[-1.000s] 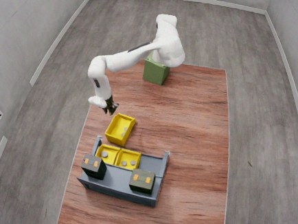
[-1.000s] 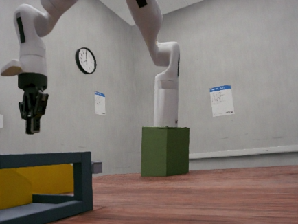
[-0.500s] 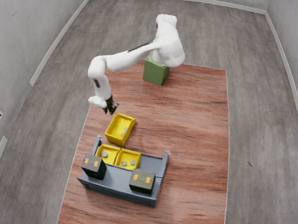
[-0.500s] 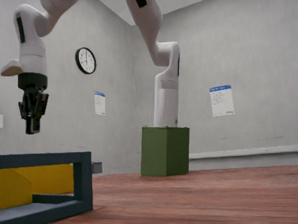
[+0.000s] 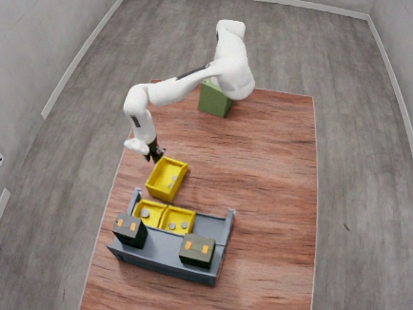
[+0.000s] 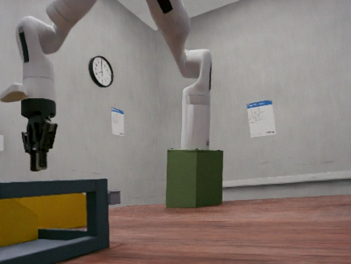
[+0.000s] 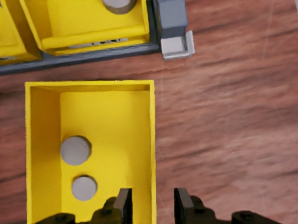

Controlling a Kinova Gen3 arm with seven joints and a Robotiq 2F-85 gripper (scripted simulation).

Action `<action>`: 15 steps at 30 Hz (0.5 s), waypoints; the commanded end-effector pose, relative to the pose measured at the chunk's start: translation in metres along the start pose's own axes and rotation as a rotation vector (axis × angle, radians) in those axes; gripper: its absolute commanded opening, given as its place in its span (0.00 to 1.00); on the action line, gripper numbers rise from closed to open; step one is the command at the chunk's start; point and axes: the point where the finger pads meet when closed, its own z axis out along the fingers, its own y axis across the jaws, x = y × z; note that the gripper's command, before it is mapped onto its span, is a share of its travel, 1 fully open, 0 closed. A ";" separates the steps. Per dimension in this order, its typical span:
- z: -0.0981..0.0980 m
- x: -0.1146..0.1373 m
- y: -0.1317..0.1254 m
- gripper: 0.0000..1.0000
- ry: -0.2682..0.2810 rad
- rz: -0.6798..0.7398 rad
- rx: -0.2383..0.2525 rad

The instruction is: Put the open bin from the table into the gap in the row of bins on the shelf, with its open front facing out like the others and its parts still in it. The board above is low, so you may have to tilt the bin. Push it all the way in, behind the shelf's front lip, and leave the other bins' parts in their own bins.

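- Claw [image 5: 154, 159] [image 6: 39, 168] [image 7: 153, 204] partly open, nothing held, above open bin's [image 5: 167, 177] [image 7: 117, 125] far end.
- Bin on tbl, L side, 2 parts in; just beyond shelf [image 5: 162, 246] [image 6: 98, 219] [image 7: 172, 19].
- Shelf gap at R end.
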 end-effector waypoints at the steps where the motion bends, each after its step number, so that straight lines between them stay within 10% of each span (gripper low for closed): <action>1: 0.000 0.000 0.000 0.35 0.001 0.000 -0.001; 8: 0.044 0.000 0.000 0.35 0.001 0.000 -0.001; 15: 0.044 0.000 0.000 0.35 0.001 0.000 -0.001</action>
